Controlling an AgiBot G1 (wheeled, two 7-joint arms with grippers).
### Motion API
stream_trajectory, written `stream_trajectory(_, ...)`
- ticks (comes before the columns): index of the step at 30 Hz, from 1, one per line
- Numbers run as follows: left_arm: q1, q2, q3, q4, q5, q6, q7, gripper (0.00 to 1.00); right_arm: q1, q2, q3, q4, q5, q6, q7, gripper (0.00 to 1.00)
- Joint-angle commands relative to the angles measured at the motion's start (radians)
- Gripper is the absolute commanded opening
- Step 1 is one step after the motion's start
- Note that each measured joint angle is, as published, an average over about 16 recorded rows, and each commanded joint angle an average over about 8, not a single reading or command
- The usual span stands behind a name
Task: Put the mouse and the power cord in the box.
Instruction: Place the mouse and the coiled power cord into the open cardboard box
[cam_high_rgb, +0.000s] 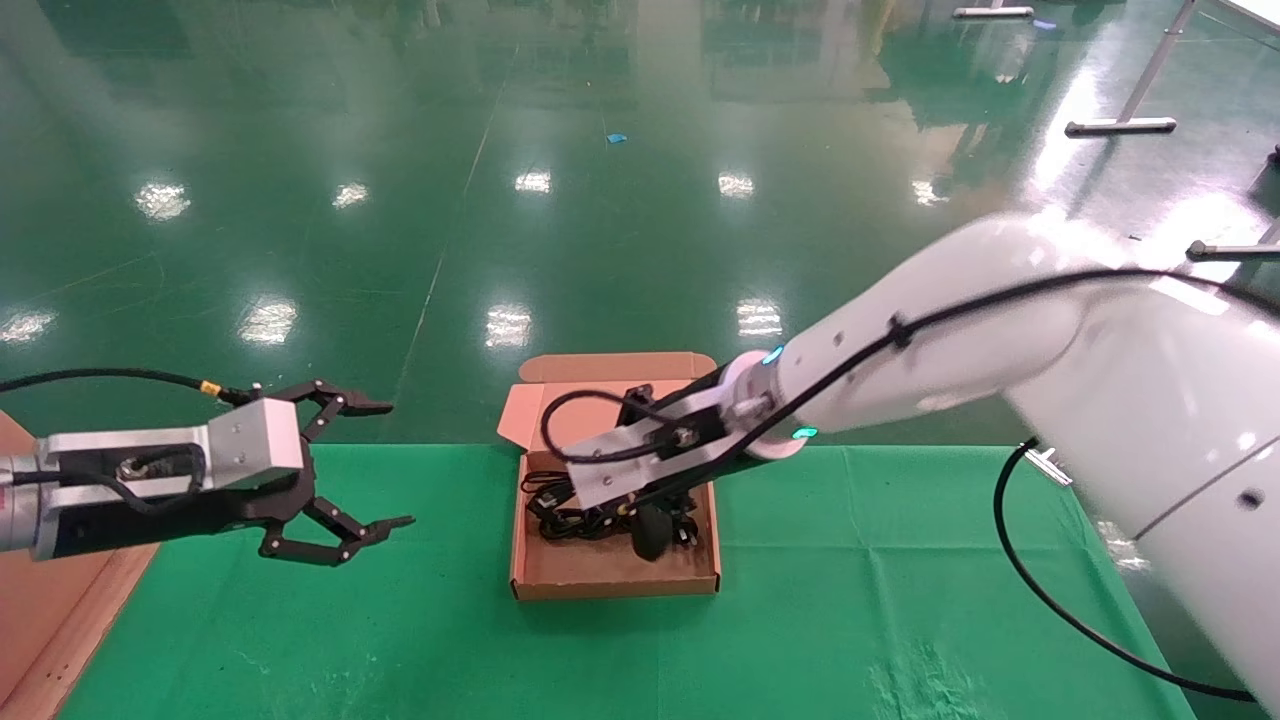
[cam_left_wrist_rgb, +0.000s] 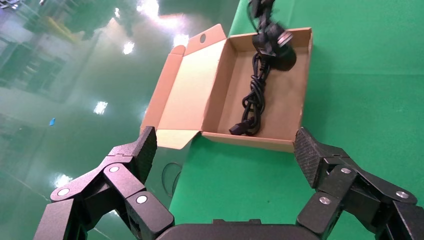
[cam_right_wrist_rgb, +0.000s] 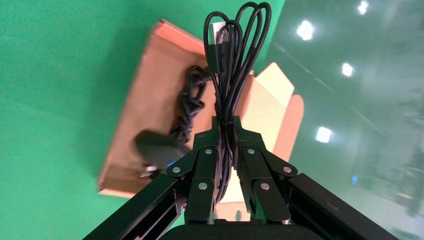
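The brown box (cam_high_rgb: 615, 590) lies open on the green cloth, its lid flap hanging back over the table's far edge. The power cord (cam_left_wrist_rgb: 255, 100) lies bundled inside it. My right gripper (cam_high_rgb: 590, 505) is over the box, shut on a looped thin black cable (cam_right_wrist_rgb: 232, 55) with a USB plug. The black mouse (cam_high_rgb: 650, 530), its wheel lit blue, is at the box floor just below that gripper (cam_right_wrist_rgb: 226, 122); I cannot tell if it rests or hangs. My left gripper (cam_high_rgb: 400, 463) hovers open and empty to the box's left.
A large brown cardboard sheet (cam_high_rgb: 60, 600) lies at the table's left edge. The far table edge runs just behind the box, with glossy green floor beyond. Green cloth (cam_high_rgb: 900, 600) stretches right of the box under my right arm.
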Motion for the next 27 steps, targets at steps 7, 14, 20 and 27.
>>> stream_trajectory(7, 0.016, -0.025, 0.000, -0.048, 0.003, -0.029, -0.020, 1.00, -0.077, 0.001, -0.160, 0.003, 0.041, 0.266, 0.048, 0.01)
stream_trajectory(14, 0.022, -0.034, 0.000, -0.071, 0.004, -0.040, -0.032, 1.00, -0.104, 0.001, -0.238, -0.021, 0.087, 0.354, 0.077, 0.78)
stream_trajectory(20, 0.025, -0.041, -0.001, -0.079, 0.001, -0.042, -0.035, 1.00, -0.113, 0.001, -0.265, -0.028, 0.108, 0.381, 0.084, 1.00)
stream_trajectory(27, 0.025, -0.037, -0.001, -0.076, 0.003, -0.042, -0.035, 1.00, -0.111, 0.001, -0.255, -0.027, 0.102, 0.370, 0.082, 1.00)
